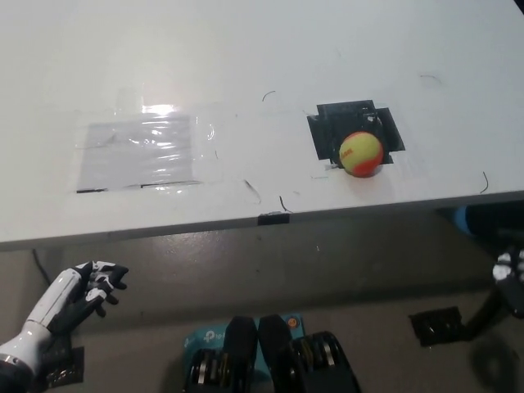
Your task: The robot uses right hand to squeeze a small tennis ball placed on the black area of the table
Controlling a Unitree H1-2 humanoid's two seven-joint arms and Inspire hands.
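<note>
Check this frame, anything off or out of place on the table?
Nothing damaged or spilled. The tennis ball sits at the front edge of the black patch, overlapping onto the white table. A wrinkled clear film sheet is taped flat at left. Thin dark scratch-like marks dot the tabletop.

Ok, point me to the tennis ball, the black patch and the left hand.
tennis ball [361, 153], head view, centre of the ball.
black patch [329, 131], head view, bare upper-left part.
left hand [84, 291], head view, middle of the hand.
</note>
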